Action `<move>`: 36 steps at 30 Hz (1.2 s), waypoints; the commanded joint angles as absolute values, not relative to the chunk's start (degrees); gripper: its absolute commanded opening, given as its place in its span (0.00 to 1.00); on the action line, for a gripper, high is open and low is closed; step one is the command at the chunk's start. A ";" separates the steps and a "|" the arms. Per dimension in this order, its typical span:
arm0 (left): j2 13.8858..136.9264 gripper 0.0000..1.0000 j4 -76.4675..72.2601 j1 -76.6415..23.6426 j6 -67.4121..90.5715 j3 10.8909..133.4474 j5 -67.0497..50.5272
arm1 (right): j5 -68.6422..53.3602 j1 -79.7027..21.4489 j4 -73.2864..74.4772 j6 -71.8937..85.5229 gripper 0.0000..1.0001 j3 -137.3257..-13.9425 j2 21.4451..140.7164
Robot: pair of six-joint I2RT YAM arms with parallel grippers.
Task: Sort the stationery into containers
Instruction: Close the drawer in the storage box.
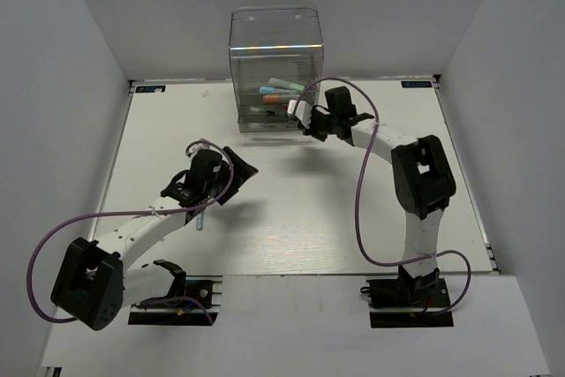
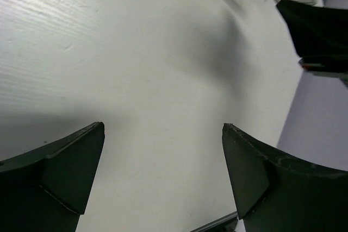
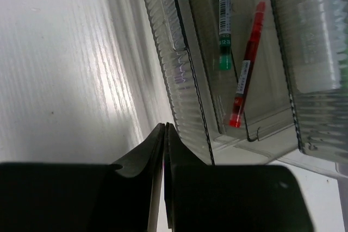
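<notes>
The clear drawer cabinet [image 1: 275, 64] stands at the back middle of the table. Teal, orange and light blue pens [image 1: 282, 87] lie in its drawers. My right gripper [image 1: 303, 117] is shut at the cabinet's lower right front; its tips [image 3: 165, 126] sit against the ribbed front of a low drawer [image 3: 179, 74]. A red pen [image 3: 246, 69] and a green pen [image 3: 224, 23] lie in that drawer. My left gripper [image 1: 240, 171] is open and empty over bare table [image 2: 163, 129]. A pale blue pen [image 1: 201, 218] lies on the table, partly under my left arm.
The lowest drawer [image 1: 263, 123] sticks out a little from the cabinet front. White walls close the table on three sides. The right arm's dark link [image 2: 318, 31] shows in the upper right of the left wrist view.
</notes>
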State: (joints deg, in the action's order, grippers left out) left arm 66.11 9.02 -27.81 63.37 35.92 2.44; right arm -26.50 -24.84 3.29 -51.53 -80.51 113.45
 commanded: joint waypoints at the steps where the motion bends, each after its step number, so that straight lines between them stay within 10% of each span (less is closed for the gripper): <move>1: 64.60 0.99 8.96 -27.60 61.52 35.51 2.72 | -20.59 -26.45 2.03 -51.95 0.08 -83.84 114.78; 36: 61.62 0.88 -2.89 -27.07 67.76 27.34 4.75 | -8.18 -30.76 -11.59 -47.46 0.08 -95.45 127.00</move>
State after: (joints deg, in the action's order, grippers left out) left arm 63.79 0.78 -27.44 66.06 28.91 3.57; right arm -10.76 -30.61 -7.09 -47.72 -92.49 125.78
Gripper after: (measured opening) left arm 0.895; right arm 0.078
